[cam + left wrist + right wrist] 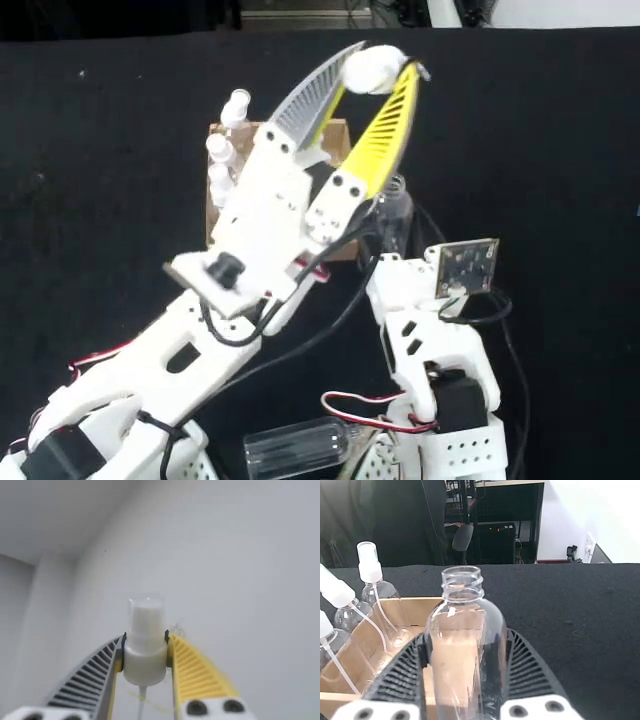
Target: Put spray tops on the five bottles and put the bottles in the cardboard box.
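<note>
The cardboard box (417, 611), just beyond our right gripper (466, 636), already holds 3 capped bottles (370, 595). That gripper clamps a 4th bottle (463, 585), upright and open-necked. A 5th bottle (295, 447) lies uncapped near our base. Our left gripper (145, 652) pinches a spray top (145, 625), held high, apart from any neck. We judge 2 cappings and 2 boxings remain.

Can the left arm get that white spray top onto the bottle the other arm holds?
Likely yes: the bottle mouth is uncovered, though the left hand holds the spray top aimed away.
</note>
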Action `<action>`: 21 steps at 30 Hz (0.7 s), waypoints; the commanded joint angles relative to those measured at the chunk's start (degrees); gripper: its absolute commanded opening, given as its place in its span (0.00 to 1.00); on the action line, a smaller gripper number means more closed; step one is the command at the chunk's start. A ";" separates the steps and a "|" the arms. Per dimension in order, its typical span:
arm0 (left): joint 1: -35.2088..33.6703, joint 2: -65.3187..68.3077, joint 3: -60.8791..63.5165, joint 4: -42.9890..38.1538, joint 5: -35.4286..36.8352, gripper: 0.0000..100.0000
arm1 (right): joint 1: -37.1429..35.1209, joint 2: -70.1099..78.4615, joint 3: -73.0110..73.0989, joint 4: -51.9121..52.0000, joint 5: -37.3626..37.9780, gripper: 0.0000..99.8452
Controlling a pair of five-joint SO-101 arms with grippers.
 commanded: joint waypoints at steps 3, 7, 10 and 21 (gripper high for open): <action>0.66 -1.93 2.86 -10.81 0.53 0.03 | -0.53 -1.27 -0.22 -1.76 -0.09 0.01; 0.66 -1.93 6.64 -20.13 0.53 0.03 | -0.53 -1.27 -0.22 -1.76 -0.09 0.01; 0.66 -1.93 9.01 -27.69 0.53 0.03 | -0.53 -1.27 -0.22 -1.76 -0.09 0.01; 0.75 -1.93 15.52 -37.27 0.62 0.03 | -0.53 -1.27 -0.22 -1.76 -0.09 0.01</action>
